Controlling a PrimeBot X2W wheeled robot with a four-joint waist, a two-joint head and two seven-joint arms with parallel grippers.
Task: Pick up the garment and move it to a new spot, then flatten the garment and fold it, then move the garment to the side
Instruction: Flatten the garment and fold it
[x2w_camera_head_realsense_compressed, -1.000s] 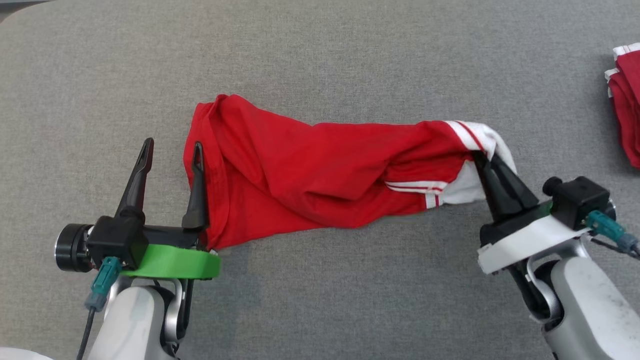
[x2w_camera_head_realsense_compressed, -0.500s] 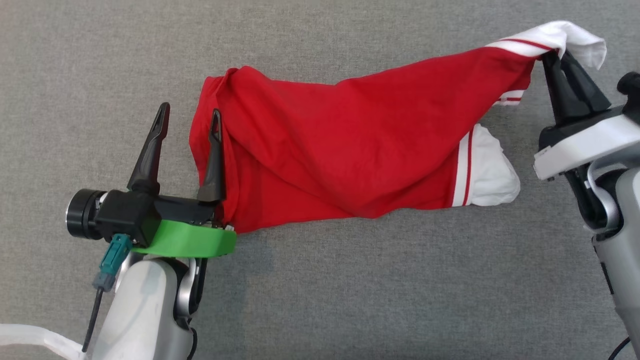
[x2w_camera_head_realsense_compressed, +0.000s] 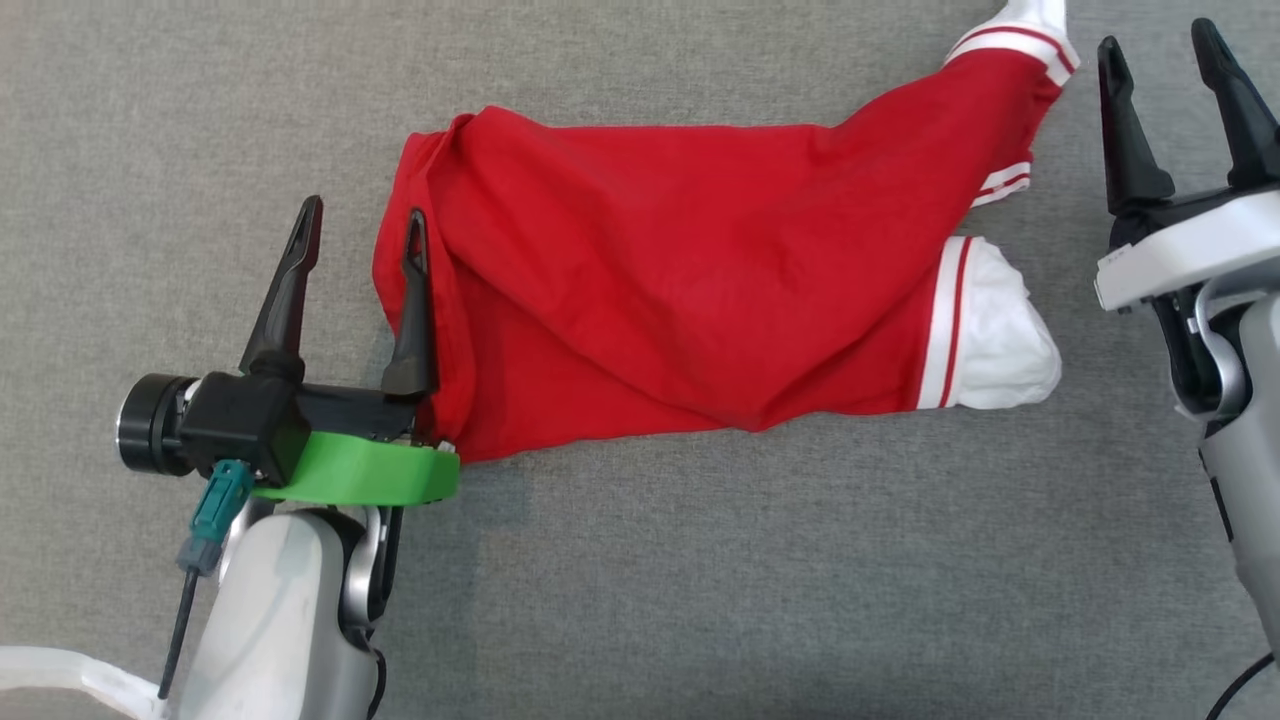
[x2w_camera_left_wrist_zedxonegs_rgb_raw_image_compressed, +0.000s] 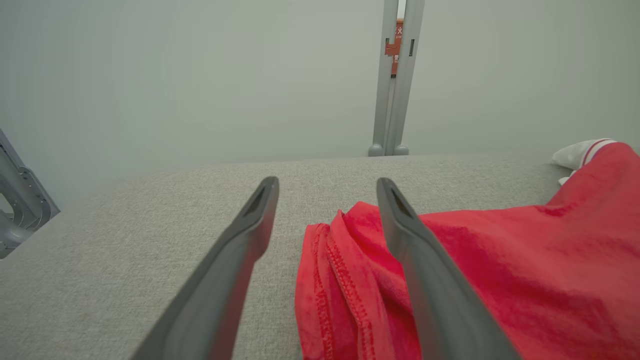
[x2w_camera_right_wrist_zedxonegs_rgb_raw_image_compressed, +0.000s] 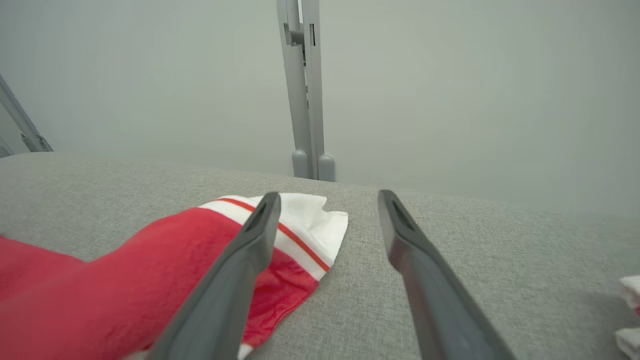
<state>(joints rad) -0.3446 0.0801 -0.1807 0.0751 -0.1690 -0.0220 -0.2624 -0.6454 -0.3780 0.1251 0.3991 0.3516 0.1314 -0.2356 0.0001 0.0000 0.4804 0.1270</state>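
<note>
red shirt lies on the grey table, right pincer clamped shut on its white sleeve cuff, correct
Not quite. The right pincer stands open, gripping nothing, as the head view shows; the white sleeve cuff lies free. The red shirt does lie on the grey table.

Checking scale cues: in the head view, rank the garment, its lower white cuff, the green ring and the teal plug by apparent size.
1. garment
2. white cuff
3. green ring: close to the cuff, and it sits nearer the camera, so this order is unsure
4. teal plug
</note>
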